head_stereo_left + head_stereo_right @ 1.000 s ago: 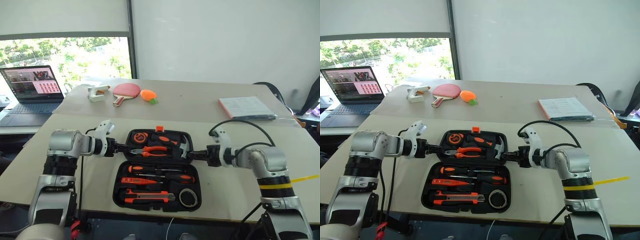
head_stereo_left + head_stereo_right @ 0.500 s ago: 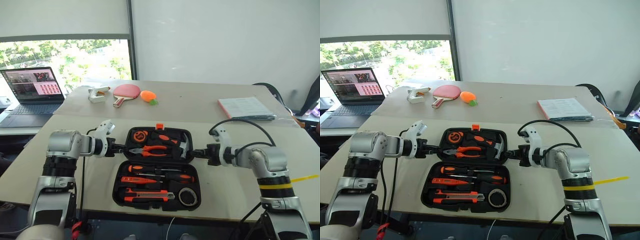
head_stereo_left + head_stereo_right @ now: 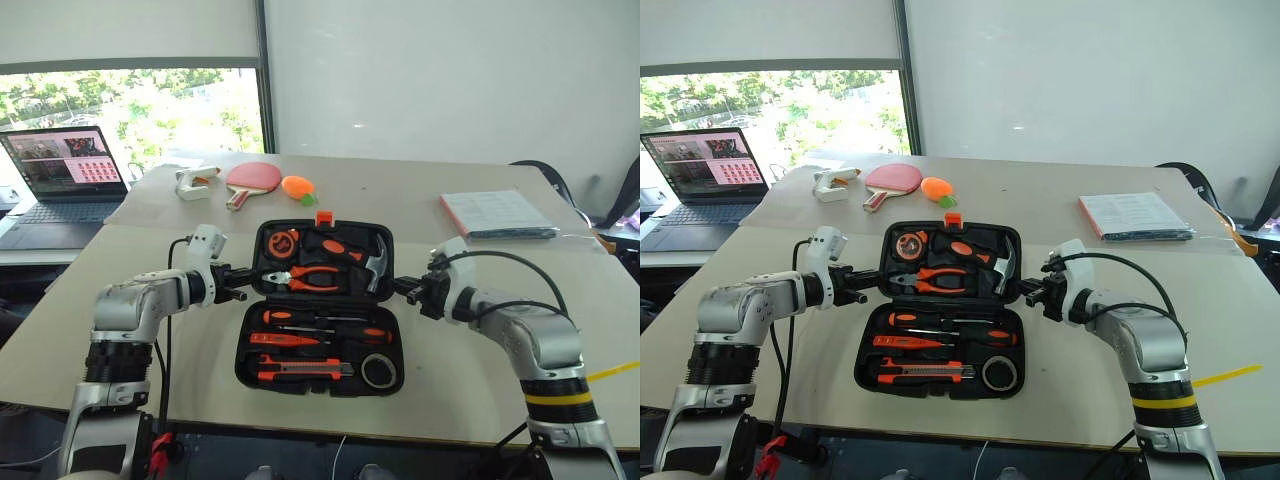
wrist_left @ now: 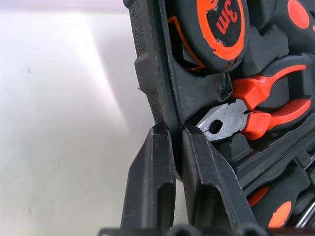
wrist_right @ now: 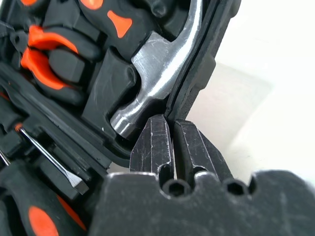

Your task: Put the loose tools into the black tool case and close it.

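Observation:
The black tool case (image 3: 252,352) lies open on the table, its lid (image 3: 320,226) raised off the surface and tilted up. In the base lie two screwdrivers (image 3: 300,319), a small flat orange tool (image 3: 275,340), the utility knife (image 3: 300,371) and the black tape roll (image 3: 378,371). My left gripper (image 3: 243,279) is shut on the lid's left edge (image 4: 152,93), which passes between its fingers (image 4: 150,182). At the lid's right edge (image 5: 206,59), beside the hammer head (image 5: 157,83), my right gripper (image 3: 401,288) is likewise shut.
The lid holds pliers (image 3: 305,278), a hammer (image 3: 375,262) and a tape measure (image 3: 283,243). A laptop (image 3: 65,185) stands at the far left. A red paddle (image 3: 250,180), an orange object (image 3: 296,187) and a white item (image 3: 195,182) lie behind the case. Papers (image 3: 497,213) lie at the back right.
Both grippers have closed on the lid's side edges and risen, lifting the lid from flat to tilted up. Both wrists have rolled. The whole view has shifted a little.

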You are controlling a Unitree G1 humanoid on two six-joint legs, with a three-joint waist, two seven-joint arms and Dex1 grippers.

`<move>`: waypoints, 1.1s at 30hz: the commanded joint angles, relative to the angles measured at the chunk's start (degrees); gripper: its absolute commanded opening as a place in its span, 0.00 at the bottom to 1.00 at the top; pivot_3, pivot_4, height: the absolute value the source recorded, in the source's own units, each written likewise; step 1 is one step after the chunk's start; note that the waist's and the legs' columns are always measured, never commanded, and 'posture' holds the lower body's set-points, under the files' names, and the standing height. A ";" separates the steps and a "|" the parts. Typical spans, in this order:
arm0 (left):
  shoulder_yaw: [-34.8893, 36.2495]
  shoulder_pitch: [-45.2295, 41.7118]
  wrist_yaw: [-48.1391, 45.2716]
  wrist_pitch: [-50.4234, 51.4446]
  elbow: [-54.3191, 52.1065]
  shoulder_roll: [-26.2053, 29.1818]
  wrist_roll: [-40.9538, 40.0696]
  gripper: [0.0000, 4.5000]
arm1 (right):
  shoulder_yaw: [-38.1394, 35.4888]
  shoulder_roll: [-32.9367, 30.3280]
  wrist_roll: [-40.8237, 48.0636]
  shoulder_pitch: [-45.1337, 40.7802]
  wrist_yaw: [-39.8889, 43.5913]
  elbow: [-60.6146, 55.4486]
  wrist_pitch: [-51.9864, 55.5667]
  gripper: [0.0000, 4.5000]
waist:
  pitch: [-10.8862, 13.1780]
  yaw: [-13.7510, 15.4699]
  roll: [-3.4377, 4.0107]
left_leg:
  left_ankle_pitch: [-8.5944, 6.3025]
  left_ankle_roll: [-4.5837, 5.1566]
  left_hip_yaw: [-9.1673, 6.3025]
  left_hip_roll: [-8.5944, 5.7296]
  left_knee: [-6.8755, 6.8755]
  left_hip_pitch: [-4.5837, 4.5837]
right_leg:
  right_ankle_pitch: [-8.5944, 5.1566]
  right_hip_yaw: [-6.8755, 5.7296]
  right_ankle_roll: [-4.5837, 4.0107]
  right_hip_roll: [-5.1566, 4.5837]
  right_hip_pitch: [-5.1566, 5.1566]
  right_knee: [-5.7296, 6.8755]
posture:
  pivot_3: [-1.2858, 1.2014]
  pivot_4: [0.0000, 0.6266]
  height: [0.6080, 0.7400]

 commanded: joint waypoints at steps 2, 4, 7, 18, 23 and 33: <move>-2.62 1.63 -4.79 -15.47 -5.90 -0.85 1.60 0.01 | 1.84 0.02 -3.09 2.27 3.06 -5.36 -13.82 0.00 | 0.00 -0.05 0.00 | 0.00 0.00 0.03 0.00 0.01 -0.03 | 0.02 0.00 0.04 -0.01 0.01 -0.06 | 0.52 0.24 0.98; -3.23 3.17 -3.57 -22.68 -5.45 -1.09 4.65 0.01 | 1.51 0.00 -4.84 4.98 3.12 -5.25 -18.89 0.00 | 0.00 -0.01 0.00 | 0.00 0.00 0.04 -0.01 0.03 -0.04 | 0.03 0.01 0.05 -0.02 0.01 -0.09 | 0.52 0.24 0.98; -3.62 5.48 -1.66 -30.12 -4.83 -1.10 8.12 0.01 | 1.61 -0.37 -7.74 8.35 3.19 -4.93 -26.55 0.00 | 0.00 0.01 -0.01 | 0.00 0.00 0.05 -0.01 0.06 -0.02 | 0.03 0.00 0.06 -0.01 0.03 -0.16 | 0.52 0.24 0.98; -1.79 14.79 3.88 -39.09 -9.57 -1.36 11.14 0.01 | 3.77 -5.53 -18.43 16.48 5.45 -5.72 -51.69 0.00 | 0.00 -0.10 -0.01 | 0.00 0.00 0.07 0.00 0.10 0.19 | 0.03 0.05 0.05 0.00 0.15 -0.13 | 0.52 0.24 0.98; 2.06 21.45 1.90 -33.60 -16.51 1.46 6.34 0.32 | 3.23 -8.11 -20.98 20.50 5.91 -5.63 -60.88 0.31 | 0.00 -0.39 -0.01 | -0.01 0.01 0.11 0.04 0.04 0.41 | 0.02 0.09 0.04 0.02 0.28 -0.13 | 0.52 0.24 0.98; 12.79 30.09 -3.44 -21.46 -20.06 12.04 -3.51 0.98 | -1.29 -11.80 -14.64 27.06 7.56 -13.64 -56.19 0.99 | 0.01 -0.21 -0.04 | -0.01 0.01 0.16 0.15 0.00 1.50 | -0.07 0.03 -0.11 0.08 1.27 -0.14 | 0.52 0.24 0.98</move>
